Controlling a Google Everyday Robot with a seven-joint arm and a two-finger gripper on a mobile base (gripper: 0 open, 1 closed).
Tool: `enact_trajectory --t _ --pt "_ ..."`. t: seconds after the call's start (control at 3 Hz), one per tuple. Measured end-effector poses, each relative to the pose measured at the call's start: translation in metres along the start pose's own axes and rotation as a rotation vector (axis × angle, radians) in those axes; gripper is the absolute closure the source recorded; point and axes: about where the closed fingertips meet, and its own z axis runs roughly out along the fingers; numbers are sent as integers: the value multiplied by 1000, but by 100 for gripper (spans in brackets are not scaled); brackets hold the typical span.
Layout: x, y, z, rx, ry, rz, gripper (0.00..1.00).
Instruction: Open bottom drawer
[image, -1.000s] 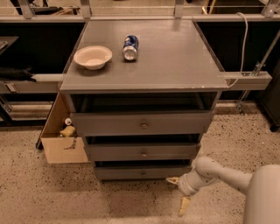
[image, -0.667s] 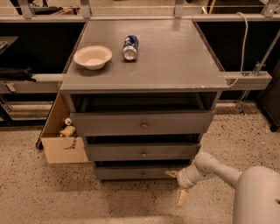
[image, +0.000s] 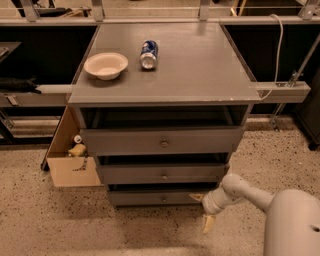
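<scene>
The grey cabinet (image: 165, 70) has three drawers. The bottom drawer (image: 150, 198) is the lowest and slimmest, with a small round knob (image: 163, 199) at its centre, and it sits nearly flush. My gripper (image: 202, 210) is low at the drawer's right end, just above the floor. Its fingers are open: one fingertip (image: 196, 196) points at the drawer's right corner, the other (image: 208, 224) points down at the floor. It holds nothing. My white arm (image: 250, 192) reaches in from the lower right.
A white bowl (image: 105, 65) and a blue can (image: 148, 53) lying on its side are on the cabinet top. An open cardboard box (image: 70, 157) stands on the speckled floor left of the cabinet. The middle drawer (image: 162, 174) and top drawer (image: 162, 141) stick out slightly.
My gripper has moved a little forward, closer to the right end of the bottom drawer. The drawers have not moved.
</scene>
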Motion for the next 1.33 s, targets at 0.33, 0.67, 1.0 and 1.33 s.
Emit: enact_trajectory --t 0.33,0.67,1.0,1.33 --pt "25 -28 13 41 33 -44 0" --pt "42 -53 21 83 62 -74 0" --pt "49 -71 28 114 92 -97 0" --pt "56 -83 40 123 116 -101 0"
